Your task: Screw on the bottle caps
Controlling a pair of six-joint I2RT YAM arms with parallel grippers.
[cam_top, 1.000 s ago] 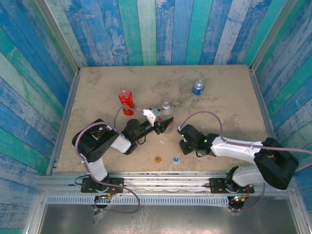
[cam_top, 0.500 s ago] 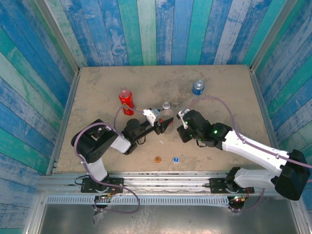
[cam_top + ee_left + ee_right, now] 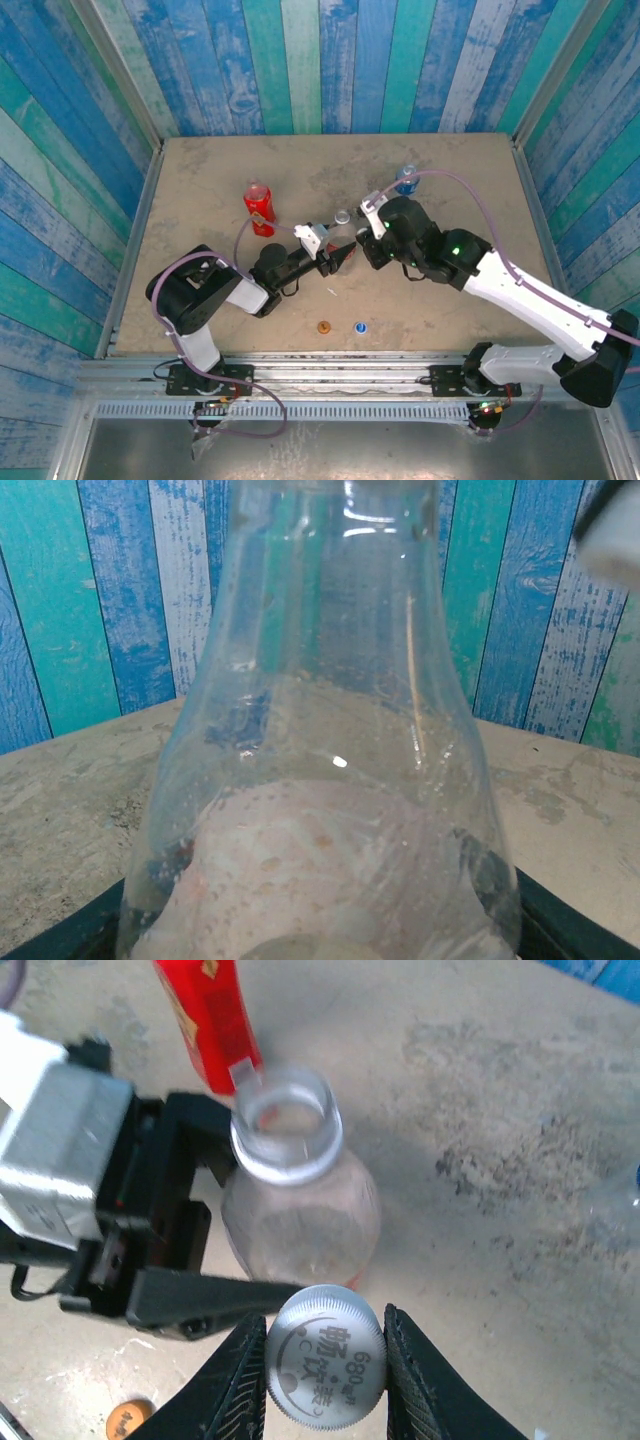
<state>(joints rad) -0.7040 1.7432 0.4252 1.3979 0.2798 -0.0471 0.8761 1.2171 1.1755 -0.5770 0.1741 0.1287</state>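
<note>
My left gripper (image 3: pixel 338 257) is shut on the lower body of a clear bottle (image 3: pixel 320 730) with a red label, which stands upright with its neck (image 3: pixel 287 1120) open. Just right of it, my right gripper (image 3: pixel 370 250) is shut on the white cap (image 3: pixel 325 1372), held flat between both fingers above the table and beside the bottle's body, short of the neck. The all-red bottle (image 3: pixel 258 207) stands to the left, and the blue-labelled bottle (image 3: pixel 406 178) at the far right. An orange cap (image 3: pixel 323 327) and a blue cap (image 3: pixel 359 326) lie near the front edge.
A small white scrap (image 3: pixel 331 292) lies between the held bottle and the loose caps. Blue and green plank walls (image 3: pixel 300 60) close in the sandy table (image 3: pixel 470 290) on three sides. The right arm's cable arcs over the blue-labelled bottle.
My right gripper has carried the white cap away from the front of the table, up and toward the held bottle. The left gripper and its bottle have stayed put.
</note>
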